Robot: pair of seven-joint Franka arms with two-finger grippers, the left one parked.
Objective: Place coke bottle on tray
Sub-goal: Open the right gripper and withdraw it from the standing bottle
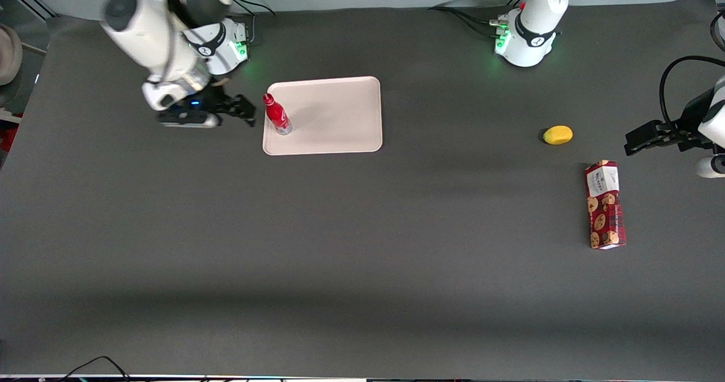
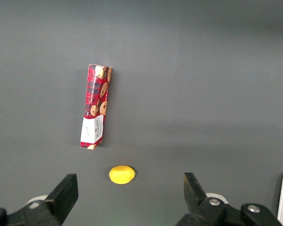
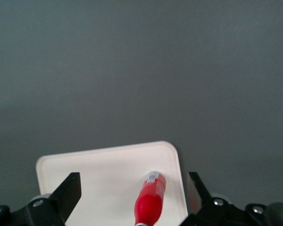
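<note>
Coke bottle upright on tray edge, hand spread, just beside bottle, apart

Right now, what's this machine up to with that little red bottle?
The working arm's job is to put the coke bottle on the tray, and that looks done: the bottle stands upright on the pale tray, near its edge toward the working arm. The end effector is beside the tray, open and not touching the bottle. Toward the parked arm's end of the table lie a yellow lemon-like fruit and a red cookie box, both untouched.
</note>
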